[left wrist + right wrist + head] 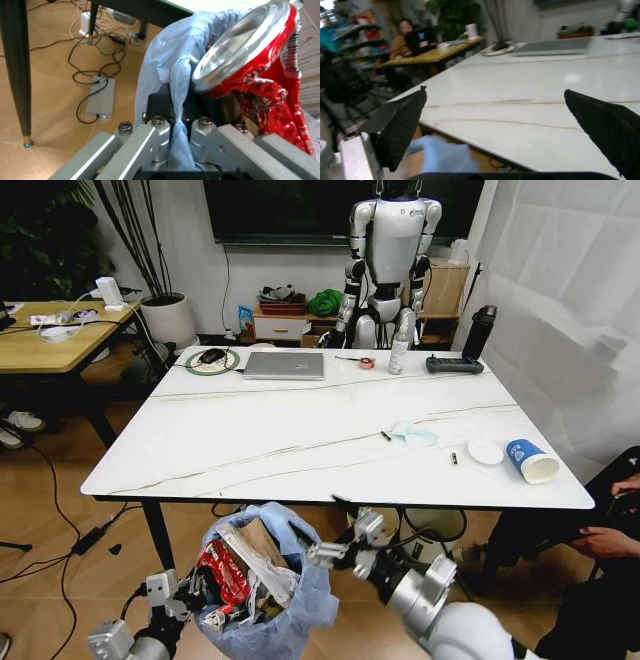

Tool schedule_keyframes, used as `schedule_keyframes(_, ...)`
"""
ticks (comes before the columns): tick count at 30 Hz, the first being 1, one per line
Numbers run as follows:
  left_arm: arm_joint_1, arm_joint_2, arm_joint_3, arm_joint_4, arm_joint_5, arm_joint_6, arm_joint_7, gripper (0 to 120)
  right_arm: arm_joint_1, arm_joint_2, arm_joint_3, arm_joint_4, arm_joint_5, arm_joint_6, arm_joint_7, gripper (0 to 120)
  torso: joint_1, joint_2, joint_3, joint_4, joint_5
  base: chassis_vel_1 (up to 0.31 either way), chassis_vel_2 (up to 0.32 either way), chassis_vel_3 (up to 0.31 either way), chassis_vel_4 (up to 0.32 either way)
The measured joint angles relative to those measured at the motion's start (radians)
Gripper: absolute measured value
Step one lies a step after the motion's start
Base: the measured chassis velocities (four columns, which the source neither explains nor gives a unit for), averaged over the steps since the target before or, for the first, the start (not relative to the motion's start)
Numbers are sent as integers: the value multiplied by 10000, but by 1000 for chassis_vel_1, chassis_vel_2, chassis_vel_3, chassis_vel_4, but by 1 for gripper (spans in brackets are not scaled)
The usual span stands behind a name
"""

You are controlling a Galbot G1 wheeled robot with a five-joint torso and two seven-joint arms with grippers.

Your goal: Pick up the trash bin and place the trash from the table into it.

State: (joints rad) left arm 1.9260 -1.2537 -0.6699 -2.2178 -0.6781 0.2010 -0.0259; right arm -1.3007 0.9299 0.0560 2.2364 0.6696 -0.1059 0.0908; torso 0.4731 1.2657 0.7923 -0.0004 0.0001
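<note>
I note the table point(300, 450) fills the centre of my head view, its white veined top running away from me. Below its near edge sits the trash bin point(262, 585), lined with a bulging light-blue bag and held off the front of the table between my two arms. It is packed with brown cardboard point(262, 546) and a crushed red can point(250, 52). My left gripper point(181, 123) is clamped on the bin's rim, its jaws pinching a fold of the blue bag between them. My right gripper point(335, 540) hovers just beside the bin's far rim, at the table's near edge, with its jaws spread wide and nothing between them. In the right wrist view, the black pads point(400, 127) frame bare tabletop.

Trash on the table lies toward my right: a blue-and-white paper cup point(530, 461) on its side near the right edge, a white lid point(485, 451) just beside it, and a pale-blue mask point(412, 434) farther in.
</note>
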Motion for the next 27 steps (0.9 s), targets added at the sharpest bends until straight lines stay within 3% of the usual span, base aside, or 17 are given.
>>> schedule_keyframes(3, 18, 75, 2, -40, -1, 0, 10, 0, 323, 458, 1398, -421, 511, -1099, 993, 100, 0, 0, 0, 4, 1, 0, 0, 0, 0)
schedule_keyframes(10, 39, 171, -15, -40, -20, 0, 23, 0, 1213, 568, 2859, -1742, 1056, -2173, 1581, 100, 1, 0, 0, -1, -1, 0, 0, 0, 0)
schedule_keyframes(12, 39, 171, -18, -41, -20, -1, 24, 0, 1326, 566, 2887, -1851, 1055, -2283, 1570, 100, 0, 0, 1, -1, 1, 0, 0, 0, 0)
schedule_keyframes(17, 23, 142, -93, -32, -23, -2, 29, 0, 2900, 819, 2901, -3758, 857, -3091, 860, 100, 1, -1, 1, 2, 1, 0, 0, 0, 0)
schedule_keyframes(27, -3, 72, -115, 55, -29, -10, 31, 0, 4662, 1441, 2277, -6426, 355, -3097, 263, 100, 2, -1, 1, 3, 0, 0, 0, 0, 0)
